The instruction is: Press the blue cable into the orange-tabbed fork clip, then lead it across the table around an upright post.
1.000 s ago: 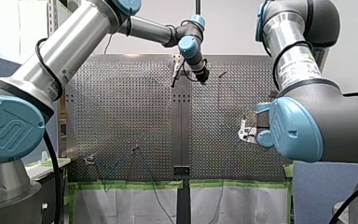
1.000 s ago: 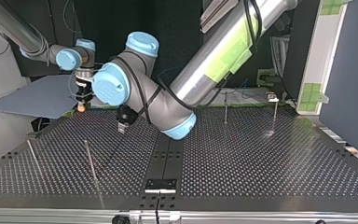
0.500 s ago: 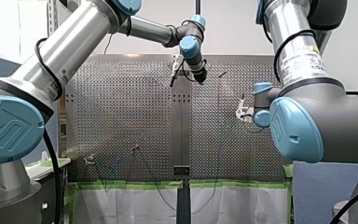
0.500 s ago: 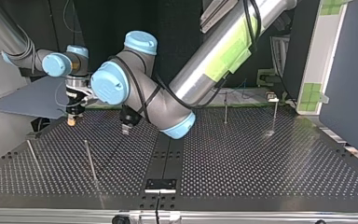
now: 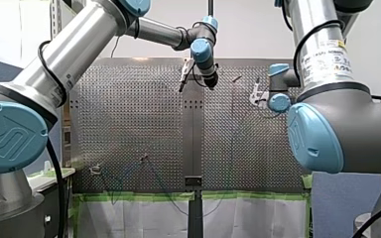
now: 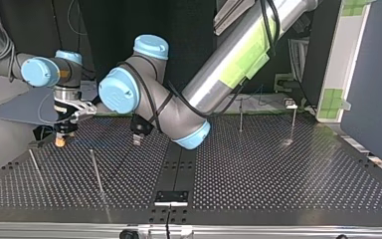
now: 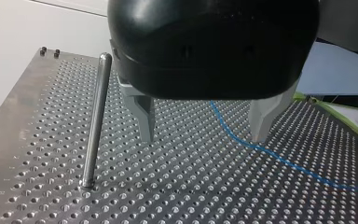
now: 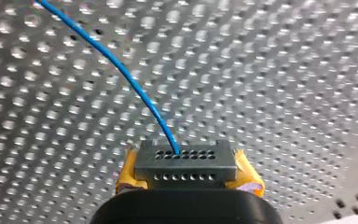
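Reading the front view from its left: near the bottom-left corner of the table (image 5: pixel 129 124) a small clip (image 5: pixel 95 169) is sitting. It's too tiny for me to be making out an orange tab, or whether the blue cable (image 8: pixel 135 86) is seated in it.

In the middle, my left gripper (image 7: pixel 205 126) is hanging just above the holes, metal fingers (image 7: pixel 144 119) spread wide and carrying nothing. It's barely shifting compared to a second ago. The cable is running over the table under it, and an upright post (image 7: pixel 95 123) is standing just beside.

The right side is where the action is. My right gripper (image 8: pixel 186 165) is sliding toward the far edge with its yellow pads (image 8: pixel 249 179) clamped on the grey block at the cable's end. So I'm guessing we're now doing the routing leg, heading for a post at that end.
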Controlling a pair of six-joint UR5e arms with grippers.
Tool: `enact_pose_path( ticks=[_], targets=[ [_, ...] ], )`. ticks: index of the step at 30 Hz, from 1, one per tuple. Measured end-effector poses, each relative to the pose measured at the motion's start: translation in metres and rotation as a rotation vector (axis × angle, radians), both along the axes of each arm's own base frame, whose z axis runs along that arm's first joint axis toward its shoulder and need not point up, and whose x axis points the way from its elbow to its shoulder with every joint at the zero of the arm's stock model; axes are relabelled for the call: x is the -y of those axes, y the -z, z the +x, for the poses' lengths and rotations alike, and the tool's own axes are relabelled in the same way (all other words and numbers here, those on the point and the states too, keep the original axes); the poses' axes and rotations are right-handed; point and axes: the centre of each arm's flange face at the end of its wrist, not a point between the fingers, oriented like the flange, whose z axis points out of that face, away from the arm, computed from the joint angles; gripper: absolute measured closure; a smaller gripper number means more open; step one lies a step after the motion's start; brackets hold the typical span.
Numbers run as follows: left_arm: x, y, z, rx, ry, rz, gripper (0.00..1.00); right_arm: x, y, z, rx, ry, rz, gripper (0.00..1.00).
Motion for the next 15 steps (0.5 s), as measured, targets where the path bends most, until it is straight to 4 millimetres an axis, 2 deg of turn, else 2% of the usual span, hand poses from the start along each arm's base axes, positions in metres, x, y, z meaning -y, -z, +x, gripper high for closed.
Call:
enact_pose_path(
  ticks=[11, 15],
  targets=[
    [-0.001, 0.000, 0.001, 0.000, -0.001, 0.000, 0.00, -0.021, -0.054, -0.015, -0.007, 0.080, 0.000, 1.00],
    [-0.001, 0.000, 0.002, 0.001, -0.002, -0.001, 0.00, -0.030, -0.064, -0.018, -0.009, 0.092, 0.012, 1.00]
  ],
)
